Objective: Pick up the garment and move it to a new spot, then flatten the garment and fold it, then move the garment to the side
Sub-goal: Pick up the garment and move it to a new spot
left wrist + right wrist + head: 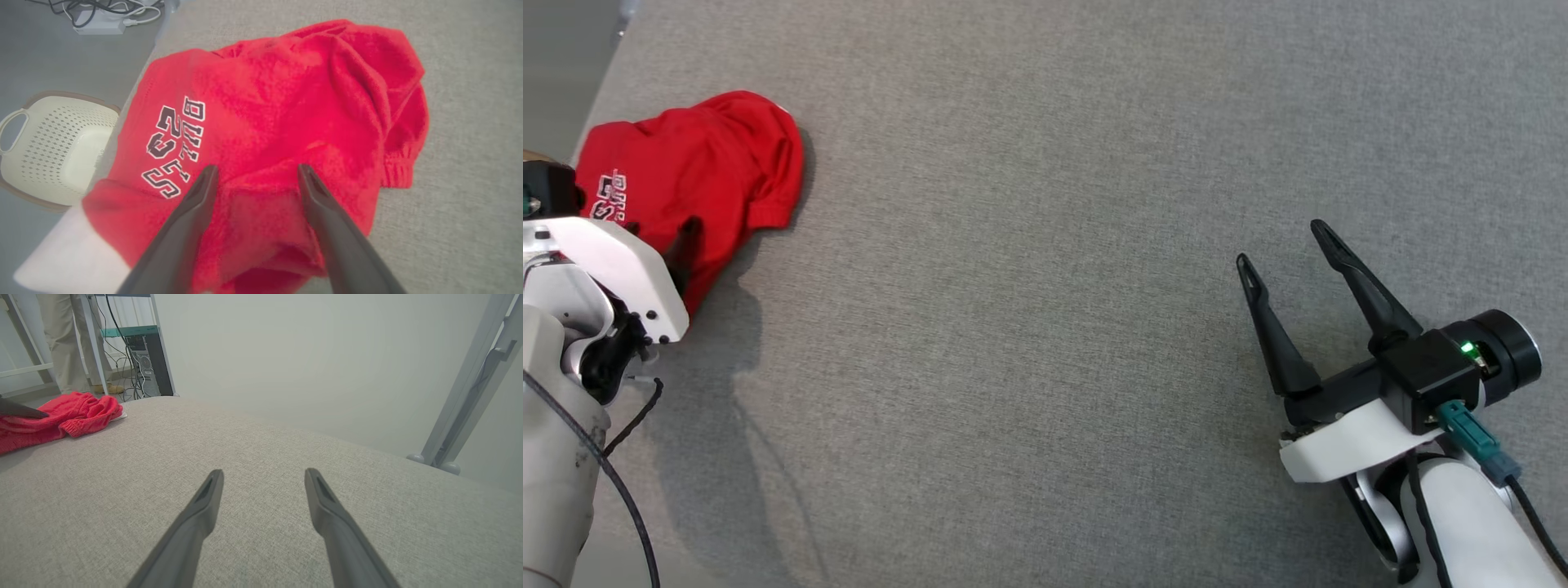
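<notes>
A grey, woven fabric surface (1045,245) is spreading across the head view, and the garment (698,167), a red knitted top, is lying crumpled at its far left corner, close to the edge. In the left wrist view black-and-white lettering is showing on the garment's left part, and a ribbed cuff is pointing toward the open grey cloth on the right.

The left gripper (257,168) is reaching over the near part of the garment with its two dark fingers spread wide and nothing clasped between them. Whether the tips are touching the knit cannot be told. The right gripper (1281,243) is sitting well apart from the garment, at the lower right of the head view. Its jaws are also standing wide and holding nothing, above bare grey cloth.

Beyond the table's left edge a grey floor (49,53) is showing. A cream perforated basket (61,143) with a loop handle is standing on it, just beside the table. Farther off, a tangle of cables (102,8) is lying around a white power block (100,26).

In the right wrist view a plain pale wall (306,355) is rising behind the table, and a slanted grey metal post (470,396) is standing on the right. At the upper left, behind the garment, a person's legs in beige trousers (61,343) are standing near a metal frame with a teal shelf (128,331) and more wiring.
</notes>
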`<state>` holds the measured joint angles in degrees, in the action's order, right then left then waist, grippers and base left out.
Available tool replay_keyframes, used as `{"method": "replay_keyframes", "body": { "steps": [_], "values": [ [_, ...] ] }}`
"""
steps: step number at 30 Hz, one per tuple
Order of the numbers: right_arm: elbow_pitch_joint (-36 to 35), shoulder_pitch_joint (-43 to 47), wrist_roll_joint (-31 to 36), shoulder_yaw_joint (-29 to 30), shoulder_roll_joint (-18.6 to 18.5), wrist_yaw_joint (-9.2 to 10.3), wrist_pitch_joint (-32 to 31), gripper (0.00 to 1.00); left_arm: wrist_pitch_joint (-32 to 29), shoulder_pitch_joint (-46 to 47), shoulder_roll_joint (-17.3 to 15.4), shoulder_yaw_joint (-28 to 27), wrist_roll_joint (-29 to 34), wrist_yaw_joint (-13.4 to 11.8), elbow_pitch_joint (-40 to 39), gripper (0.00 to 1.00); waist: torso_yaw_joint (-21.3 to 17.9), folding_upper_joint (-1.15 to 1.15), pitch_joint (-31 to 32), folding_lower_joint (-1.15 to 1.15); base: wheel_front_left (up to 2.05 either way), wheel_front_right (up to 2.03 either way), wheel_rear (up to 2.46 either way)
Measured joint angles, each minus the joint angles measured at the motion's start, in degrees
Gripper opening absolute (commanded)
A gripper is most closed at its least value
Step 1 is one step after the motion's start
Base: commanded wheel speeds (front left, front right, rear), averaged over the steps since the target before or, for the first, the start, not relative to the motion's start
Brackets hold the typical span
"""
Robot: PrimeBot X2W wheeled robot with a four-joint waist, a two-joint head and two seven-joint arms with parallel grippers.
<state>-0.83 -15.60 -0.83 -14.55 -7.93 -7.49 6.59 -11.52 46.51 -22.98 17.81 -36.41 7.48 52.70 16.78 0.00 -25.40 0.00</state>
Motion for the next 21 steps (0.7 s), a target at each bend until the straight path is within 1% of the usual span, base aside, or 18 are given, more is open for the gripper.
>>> {"method": "replay_keyframes", "body": {
  "steps": [3, 5, 8, 12, 14, 20, 21],
  "values": [
    [-0.5, 0.0, 0.4, -0.3, 0.2, -0.01, -0.1, 1.00, -3.7, 1.6, -0.8, 3.4, -3.2, 0.0, 1.8, 1.00, -1.0, 0.00, -1.6, 0.00, 0.00, 0.00, 0.00],
    [-0.6, 0.0, 0.5, -0.4, 0.2, -0.01, -0.1, 1.00, -3.7, 3.1, -1.8, 4.0, -4.2, 0.0, 2.8, 1.00, -1.4, 0.00, -2.1, 0.00, 0.00, 0.00, 0.00],
    [-0.7, -0.1, 0.7, -0.6, 0.3, -0.01, -0.1, 1.00, -1.5, 5.0, -3.0, 4.4, -4.6, 0.0, 5.3, 1.00, -1.9, 0.00, -2.9, 0.00, 0.00, 0.00, 0.00],
    [-0.7, -0.2, 0.9, -0.7, 0.5, -0.01, -0.1, 1.00, 0.5, 7.0, -2.4, 4.6, -5.5, 0.0, 8.6, 1.00, -2.5, 0.00, -3.6, 0.00, 0.00, 0.00, 0.00],
    [-0.7, -0.2, 0.9, -0.8, 0.5, -0.01, 0.0, 1.00, 0.5, 7.2, -1.7, 5.5, -5.6, 0.0, 9.7, 1.00, -2.7, 0.00, -3.8, 0.00, 0.00, 0.00, 0.00],
    [-0.5, -0.6, 1.3, -1.3, 0.7, -0.01, 0.0, 1.00, -1.0, 8.2, -1.4, 7.0, -7.3, 0.0, 12.8, 1.00, -3.5, 0.00, -4.3, 0.00, 0.00, 0.00, 0.00],
    [-0.5, -0.6, 1.3, -1.4, 0.7, -0.01, 0.1, 1.00, -1.6, 8.3, -1.4, 7.2, -7.8, 0.0, 13.0, 0.38, -3.7, 0.00, -4.3, 0.00, 0.00, 0.00, 0.00]
  ]
}}
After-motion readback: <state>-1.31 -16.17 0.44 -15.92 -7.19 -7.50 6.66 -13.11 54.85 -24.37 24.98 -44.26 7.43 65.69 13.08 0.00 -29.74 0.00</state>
